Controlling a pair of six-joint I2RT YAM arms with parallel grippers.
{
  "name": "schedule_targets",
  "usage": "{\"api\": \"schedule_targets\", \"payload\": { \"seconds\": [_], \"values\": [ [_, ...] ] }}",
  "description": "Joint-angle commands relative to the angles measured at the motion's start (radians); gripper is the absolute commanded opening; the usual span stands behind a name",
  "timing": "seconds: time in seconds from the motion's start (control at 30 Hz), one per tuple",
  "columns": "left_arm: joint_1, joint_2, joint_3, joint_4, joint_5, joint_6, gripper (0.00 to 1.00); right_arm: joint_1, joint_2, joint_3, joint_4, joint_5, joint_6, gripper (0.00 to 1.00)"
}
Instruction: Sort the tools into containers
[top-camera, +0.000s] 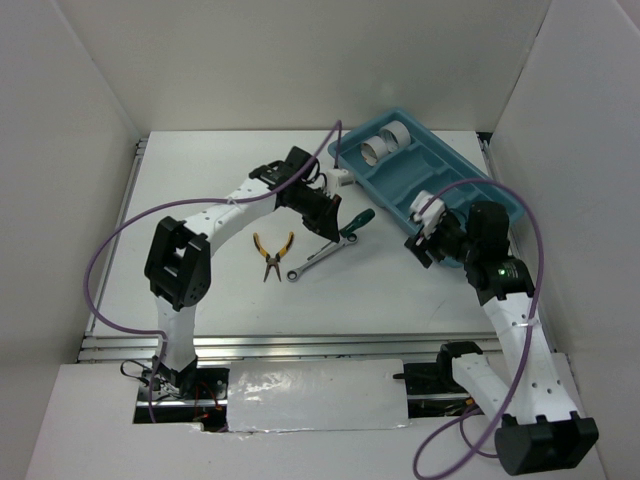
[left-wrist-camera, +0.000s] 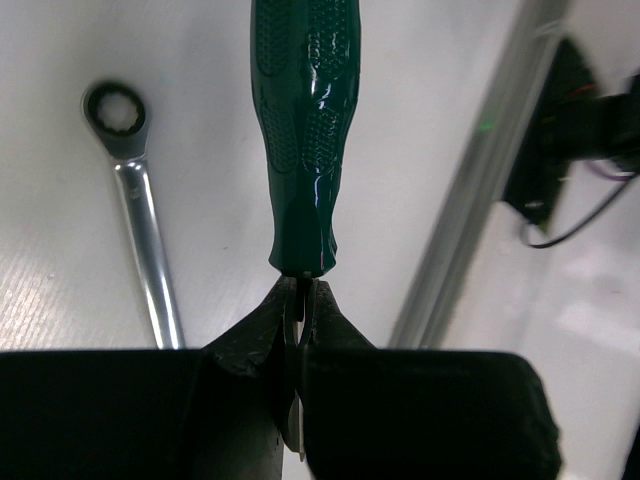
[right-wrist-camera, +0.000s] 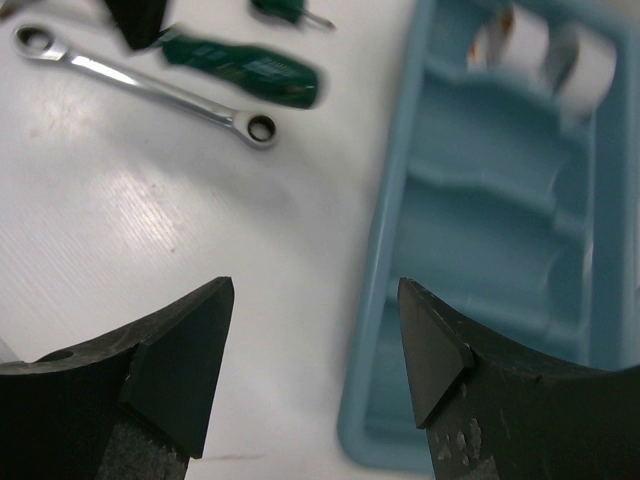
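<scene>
My left gripper (left-wrist-camera: 300, 300) is shut on the thin metal shaft of a green-handled screwdriver (left-wrist-camera: 305, 130), which also shows mid-table from above (top-camera: 355, 222). A silver wrench (top-camera: 315, 258) lies just beside it, and the yellow-handled pliers (top-camera: 272, 252) lie further left. The teal tray (top-camera: 440, 165) sits at the back right with two tape rolls (top-camera: 385, 145) in its far end. My right gripper (right-wrist-camera: 315, 340) hangs open and empty over the tray's near left rim (right-wrist-camera: 400, 200). A second green screwdriver (right-wrist-camera: 285, 12) peeks in at the top of the right wrist view.
White walls enclose the table on three sides. A metal rail (left-wrist-camera: 470, 200) runs along the table's edge in the left wrist view. Purple cables (top-camera: 110, 250) loop from both arms.
</scene>
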Motion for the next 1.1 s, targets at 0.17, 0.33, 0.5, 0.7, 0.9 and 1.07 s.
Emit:
{"api": "schedule_targets", "payload": {
  "seconds": [0.17, 0.33, 0.5, 0.7, 0.9, 1.07],
  "values": [
    [-0.015, -0.146, -0.044, -0.055, 0.313, -0.077, 0.00, 0.368, -0.045, -0.053, 0.081, 0.164, -0.601, 0.75],
    [-0.038, -0.155, -0.052, -0.073, 0.318, -0.072, 0.00, 0.518, -0.035, -0.119, 0.128, 0.209, -0.750, 0.75],
    [-0.060, -0.156, -0.050, -0.081, 0.319, -0.071, 0.00, 0.590, 0.001, -0.126, 0.128, 0.234, -0.806, 0.75],
    [-0.074, -0.155, -0.040, -0.088, 0.301, -0.062, 0.00, 0.630, 0.041, -0.165, 0.165, 0.261, -0.842, 0.71],
    [-0.078, -0.158, -0.041, -0.096, 0.270, -0.057, 0.00, 0.638, 0.075, -0.144, 0.165, 0.287, -0.838, 0.46],
    [-0.081, -0.163, -0.036, -0.097, 0.270, -0.045, 0.07, 0.638, 0.100, -0.135, 0.165, 0.330, -0.839, 0.24]
  ]
}}
